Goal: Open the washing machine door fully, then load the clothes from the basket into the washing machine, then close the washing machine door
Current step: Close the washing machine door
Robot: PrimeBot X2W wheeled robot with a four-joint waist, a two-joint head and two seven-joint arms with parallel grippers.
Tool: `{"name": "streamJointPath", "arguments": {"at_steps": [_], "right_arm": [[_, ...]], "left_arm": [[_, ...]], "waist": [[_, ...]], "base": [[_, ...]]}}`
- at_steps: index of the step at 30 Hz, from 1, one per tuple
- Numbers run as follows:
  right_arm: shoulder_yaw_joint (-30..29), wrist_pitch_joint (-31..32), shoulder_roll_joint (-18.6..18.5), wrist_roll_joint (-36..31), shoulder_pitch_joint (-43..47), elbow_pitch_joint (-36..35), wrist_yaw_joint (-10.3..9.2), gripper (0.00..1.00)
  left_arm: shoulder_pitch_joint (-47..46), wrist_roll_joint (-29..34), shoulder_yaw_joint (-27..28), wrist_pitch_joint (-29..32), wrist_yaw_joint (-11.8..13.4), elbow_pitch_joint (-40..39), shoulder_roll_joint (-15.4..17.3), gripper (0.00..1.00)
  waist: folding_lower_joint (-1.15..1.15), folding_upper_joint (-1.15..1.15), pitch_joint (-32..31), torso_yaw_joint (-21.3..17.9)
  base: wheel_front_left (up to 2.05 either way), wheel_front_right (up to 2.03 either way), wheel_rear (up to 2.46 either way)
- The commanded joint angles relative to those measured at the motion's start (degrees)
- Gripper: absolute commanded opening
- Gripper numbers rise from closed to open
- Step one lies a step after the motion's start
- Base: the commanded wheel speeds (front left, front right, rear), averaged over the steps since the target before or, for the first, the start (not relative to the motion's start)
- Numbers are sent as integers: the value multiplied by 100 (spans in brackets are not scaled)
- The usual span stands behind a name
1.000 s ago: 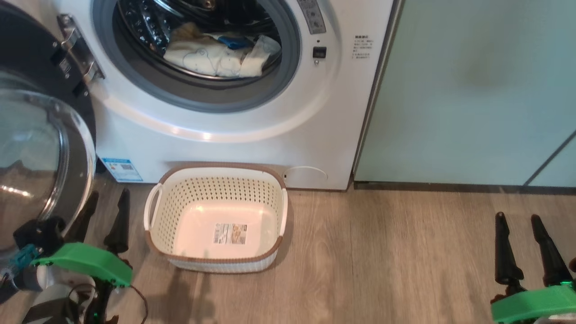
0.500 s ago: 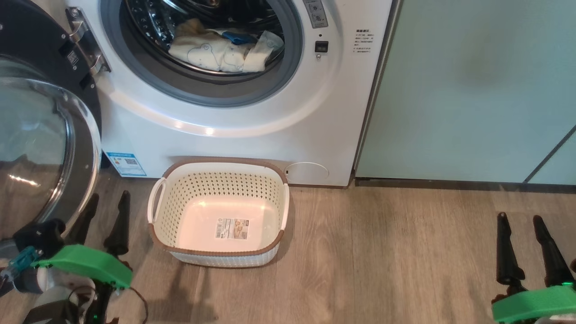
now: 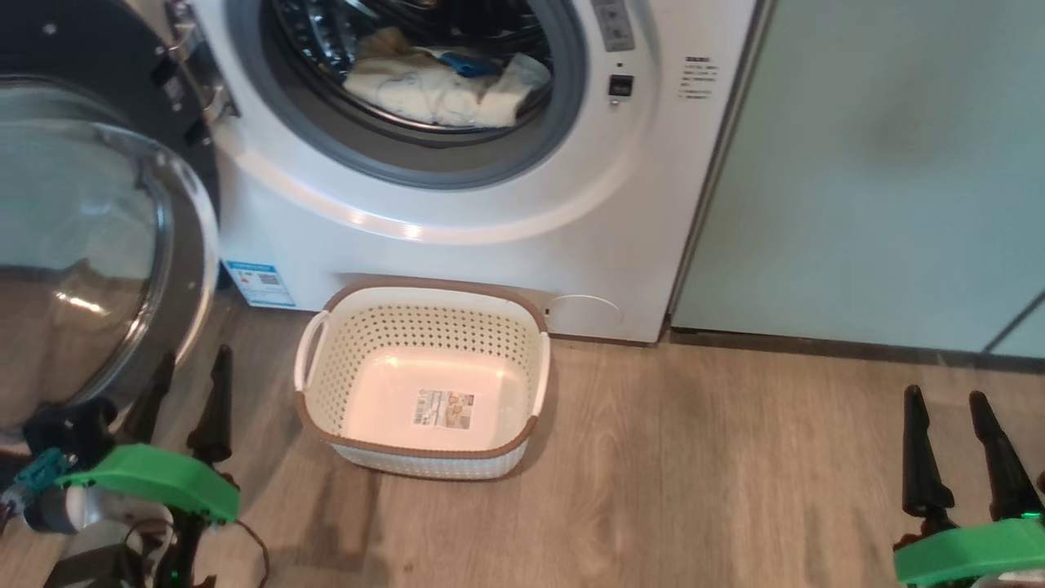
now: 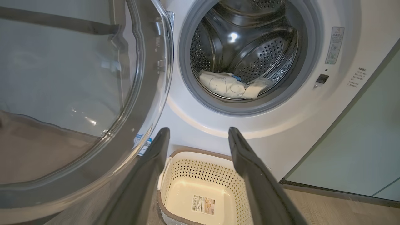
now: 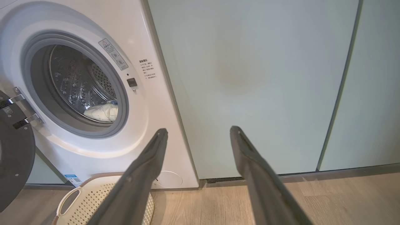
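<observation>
Floor [image 3: 694, 457] bears the basket [image 3: 424, 339], whose label [image 3: 443, 408] (barcode, perhaps) faces head view.

This looks like a home laundry corner. A white front-loading washing machine [image 3: 490, 212] fills the upper left of the head view, set flush beside tall pale green cabinets [image 3: 882, 163] at the right. A wood-look plank floor [image 3: 694, 457] runs across the bottom. A small plastic basket [image 3: 424, 343] stands on it, and clothes [image 3: 441, 86] lie in the drum [image 4: 250, 47].
</observation>
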Motion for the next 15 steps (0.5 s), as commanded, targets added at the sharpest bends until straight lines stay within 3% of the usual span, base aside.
{"name": "streamJointPath", "arguments": {"at_steps": [1, 15], "right_arm": [[114, -38, -115, -38, -63, -186, 25, 100], [157, -38, -143, -33, -110, -201, 25, 100]], "left_arm": [[-264, 43, 234, -37, -4, -152, 126, 100], [-346, 347, 403, -37, -4, -44, -74, 100]], "waist": [[0, 0, -23, 97], [0, 0, -20, 1138]], "base": [[0, 0, 0], [0, 0, 0]]}}
